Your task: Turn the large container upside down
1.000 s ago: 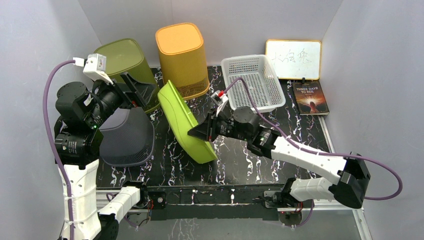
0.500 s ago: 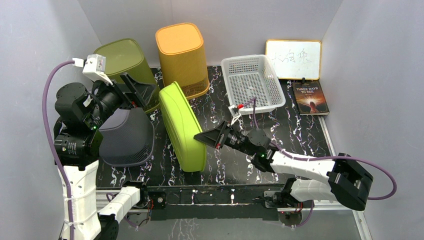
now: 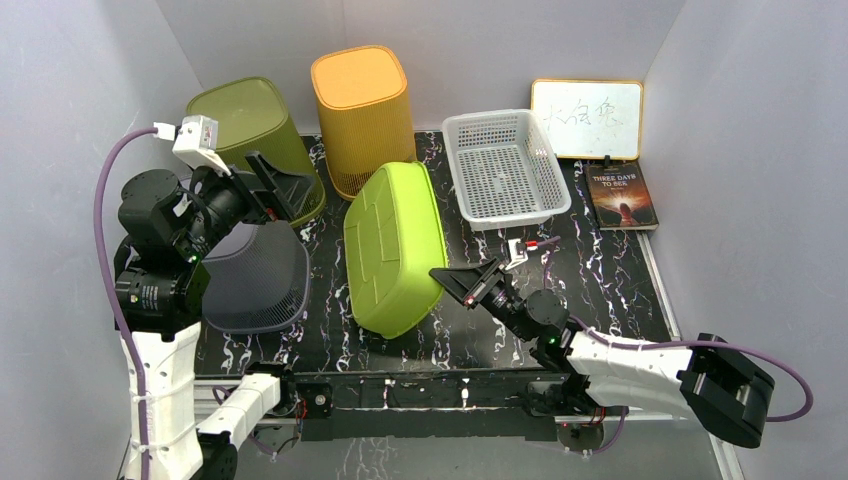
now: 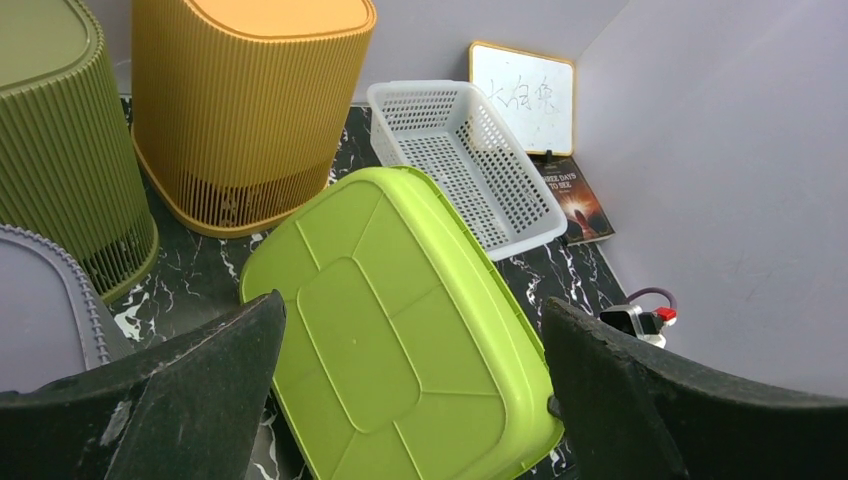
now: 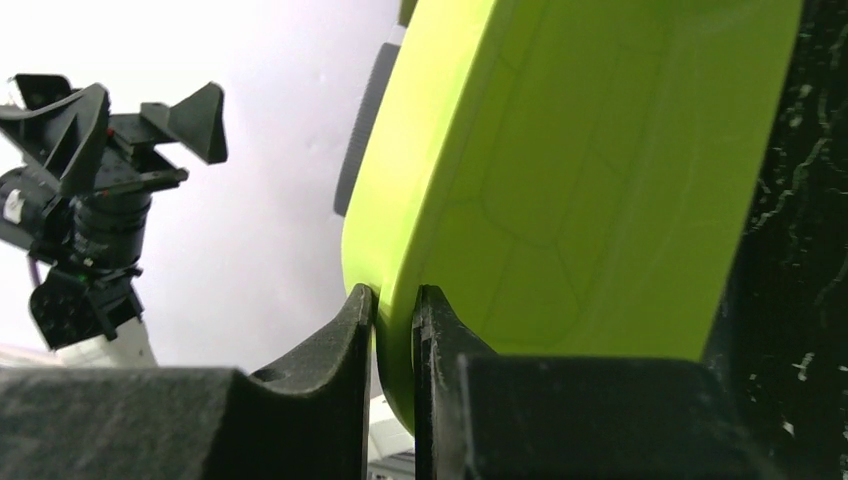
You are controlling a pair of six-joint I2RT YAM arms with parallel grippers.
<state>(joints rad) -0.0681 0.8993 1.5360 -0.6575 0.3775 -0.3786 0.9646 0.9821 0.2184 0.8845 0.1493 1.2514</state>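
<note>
Lime-green plastic fills the middle of the black marbled worktop point(image 3: 600, 262): the lime-green container point(image 3: 392, 240) is held tipped on its side with its ribbed base facing mostly left and its opening turned right. The rim does not lie flat on the surface. The right tool point(image 3: 445, 275) reaches in low from the near right, and the right wrist view shows its two fingers pinched almost together on the thin rim at the container's near-right edge. The left tool point(image 3: 280, 185) is raised at the left side of the scene with its fingers spread wide. It holds nothing and looks down on the container's base. Behind the container an orange bin point(image 3: 362, 115) stands bottom-up, its foot close to the container's far edge. An olive bin point(image 3: 250, 122) stands bottom-up to the left of the orange one. A grey mesh basket point(image 3: 255, 278) lies just left of the container, partly under the left arm. A white basket point(image 3: 505, 165) sits upright to the right, near the container's far-right corner. Further right a whiteboard point(image 3: 586, 118) leans against the back wall, with a book point(image 3: 620, 196) lying flat in front of it.
</note>
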